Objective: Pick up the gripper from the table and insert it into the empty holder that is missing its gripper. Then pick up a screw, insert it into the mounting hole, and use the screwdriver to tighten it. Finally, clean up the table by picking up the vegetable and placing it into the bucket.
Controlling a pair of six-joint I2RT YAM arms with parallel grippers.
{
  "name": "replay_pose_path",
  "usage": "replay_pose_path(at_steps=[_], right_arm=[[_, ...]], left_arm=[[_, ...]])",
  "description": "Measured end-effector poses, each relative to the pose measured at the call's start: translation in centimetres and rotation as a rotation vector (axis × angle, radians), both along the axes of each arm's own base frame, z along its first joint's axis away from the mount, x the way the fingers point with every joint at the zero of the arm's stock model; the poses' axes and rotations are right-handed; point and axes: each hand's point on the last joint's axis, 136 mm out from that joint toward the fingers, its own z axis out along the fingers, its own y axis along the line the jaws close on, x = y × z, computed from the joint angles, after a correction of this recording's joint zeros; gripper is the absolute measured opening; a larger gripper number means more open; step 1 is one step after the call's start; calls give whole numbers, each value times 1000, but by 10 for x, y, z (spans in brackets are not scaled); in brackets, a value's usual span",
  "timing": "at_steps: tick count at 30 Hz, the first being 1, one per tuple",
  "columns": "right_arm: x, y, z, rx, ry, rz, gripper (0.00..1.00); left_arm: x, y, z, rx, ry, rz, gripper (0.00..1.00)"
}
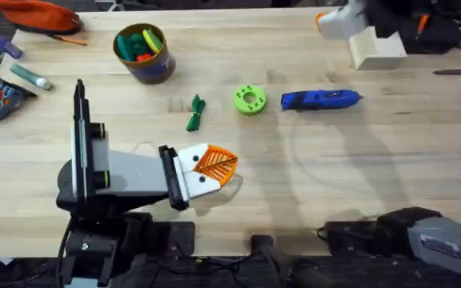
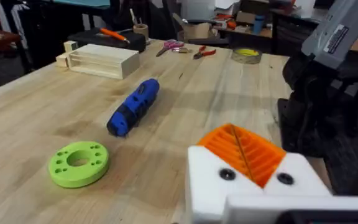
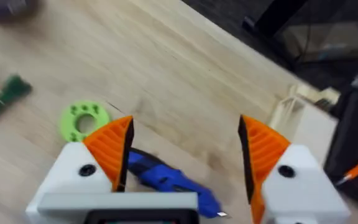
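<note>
Table (image 1: 358,160) — screwdriver (image 3: 166,180) between spread fingers (image 3: 114,149)

The screwdriver (image 1: 320,99) is blue, with a lime-green holed disc (image 1: 250,100) just beside it and the dark green vegetable (image 1: 195,112) beyond that. The bucket (image 1: 144,54) has a yellow-brown rim and a dark bluish side. The table (image 1: 358,176) is pale, plank-grained wood.

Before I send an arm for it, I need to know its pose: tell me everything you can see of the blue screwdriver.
The screwdriver is a blue, pen-shaped tool that looks plastic, with darker patches along its body and a thin bit at one end. It lies flat on the table, lengthwise across the overhead view, its bit end pointing away from the lime-green disc beside it, with a small gap between them. Nothing touches it but the tabletop. In the right wrist view it lies below the open right hand.
</note>
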Motion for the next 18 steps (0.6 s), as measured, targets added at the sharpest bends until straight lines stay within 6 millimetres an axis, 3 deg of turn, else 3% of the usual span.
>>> replay_pose_path(at_steps=[7, 15, 18], right_arm=[[-14, 0, 9, 260, 69, -180, 876], [-48, -5, -42, 331, 171, -249, 876], [-64, -9, -51, 350, 193, -252, 876]], left_arm=[[0, 0, 0, 0, 0, 0, 13], [0, 0, 0, 0, 0, 0, 13], [0, 0, 0, 0, 0, 0, 13]])
